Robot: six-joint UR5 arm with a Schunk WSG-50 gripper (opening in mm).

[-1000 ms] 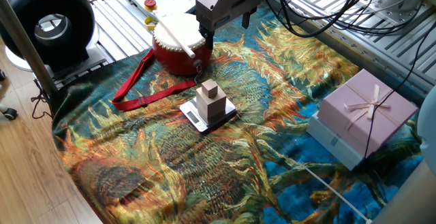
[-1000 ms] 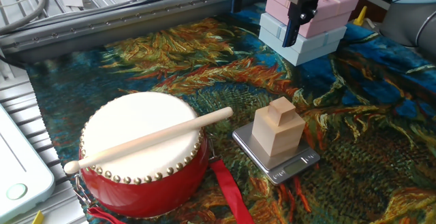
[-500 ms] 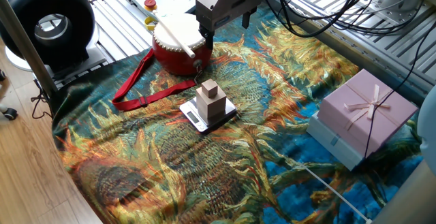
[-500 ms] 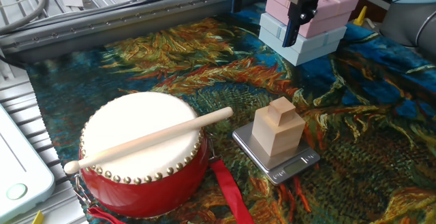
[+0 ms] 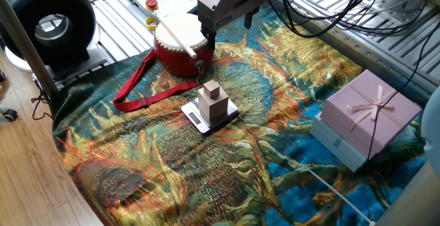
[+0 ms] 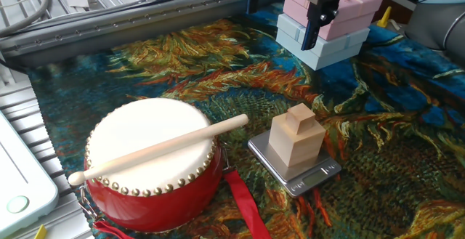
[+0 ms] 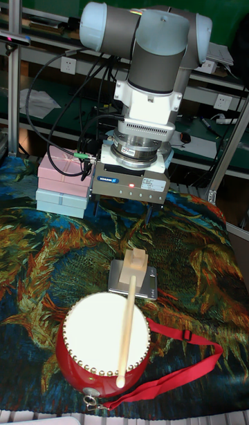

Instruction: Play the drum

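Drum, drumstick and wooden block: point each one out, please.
drum (image 6: 142,126), the other fixed view, cream skin top
drumstick (image 6: 160,150), the other fixed view, middle of shaft
wooden block (image 6: 290,148), the other fixed view, lower front face

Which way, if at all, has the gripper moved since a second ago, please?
No. In one fixed view the gripper lines up with the rim of the drum exactly as before, so no shift either way.

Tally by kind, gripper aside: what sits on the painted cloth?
Drum: 1
Drumstick: 1
Scale: 1
Wooden block stack: 1
Gift boxes: 2, pink box on pale blue box
Total: 6
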